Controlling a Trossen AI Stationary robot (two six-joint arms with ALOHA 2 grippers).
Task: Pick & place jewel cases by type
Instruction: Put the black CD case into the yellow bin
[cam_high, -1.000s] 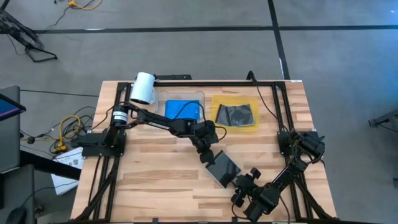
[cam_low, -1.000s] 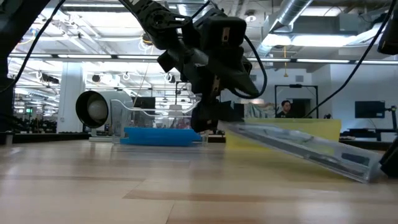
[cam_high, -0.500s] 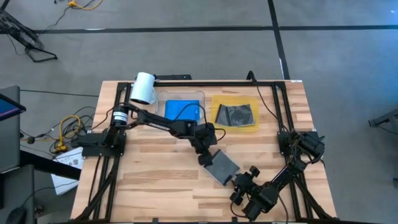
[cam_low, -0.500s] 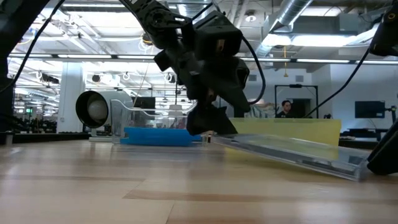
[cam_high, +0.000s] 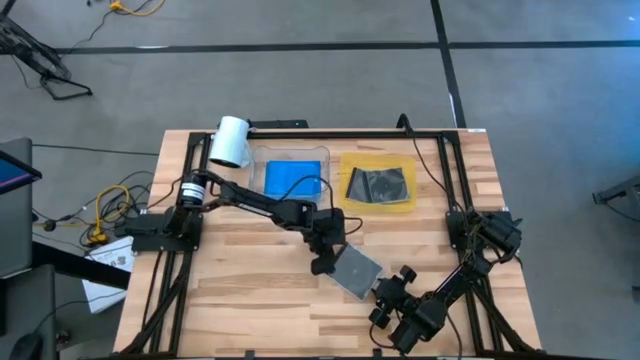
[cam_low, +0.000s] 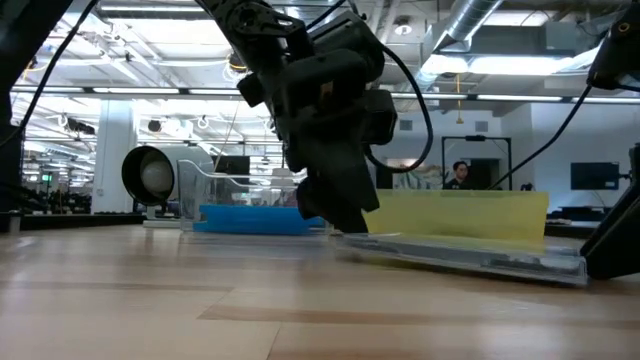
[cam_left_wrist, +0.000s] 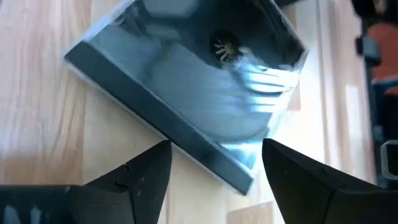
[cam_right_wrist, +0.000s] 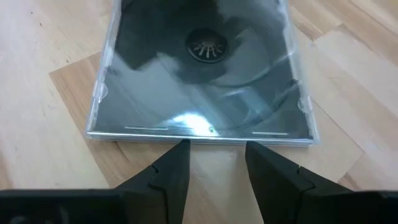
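Where 1 second ago tilted with its left-arm edge raised, grey-clear jewel case (cam_high: 354, 272) now flat on the surface (cam_high: 240, 290), between both grippers. Left gripper (cam_high: 323, 263) at the case's near edge, fingers (cam_left_wrist: 140, 171) spread with that edge between them but not clamped. Right gripper (cam_high: 388, 291) at the opposite edge, fingers (cam_right_wrist: 174, 168) parted just short of it, holding nothing. Judged as a set-down or regrasp: case back on the wood, not yet lifted toward its pile.

Behind, clear tray (cam_high: 295, 178) holding bright blue cases (cam_high: 293, 180), count unreadable from above. Beside it, yellow tray (cam_high: 379, 184) carrying dark-disc cases (cam_high: 378, 185), 1 stack, number not discernible.
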